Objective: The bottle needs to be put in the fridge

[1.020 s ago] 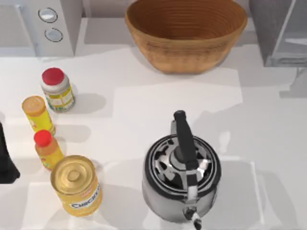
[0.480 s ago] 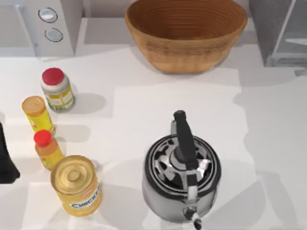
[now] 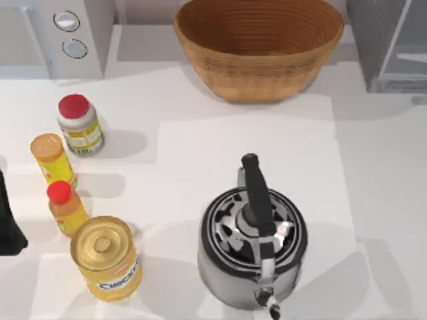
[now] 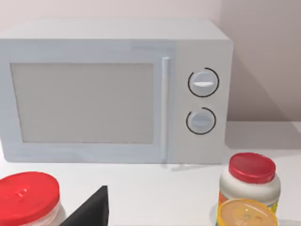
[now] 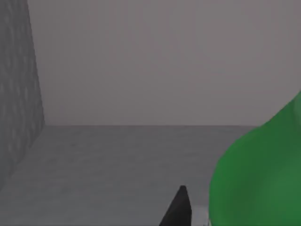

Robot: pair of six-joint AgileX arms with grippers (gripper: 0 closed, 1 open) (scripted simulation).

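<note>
Shadow [image 3: 383,280] on table [image 3: 380,167] has shrunk; right jaws clamp green bottle [image 5: 258,174] inside fridge [image 5: 117,160].

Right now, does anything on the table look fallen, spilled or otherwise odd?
Nothing stands out. The kettle, basket and four containers at the table's left stand upright, with no spill. The green bottle sits inside the fridge.

Left arm [image 3: 8,223] dark at the table's left edge; one right-hand finger [image 5: 178,209] dark, pointed.

White table [image 3: 200,133] is lying under soft light, shadows falling across it. Pale pinkish wall [image 4: 263,56] is standing behind the table.
</note>
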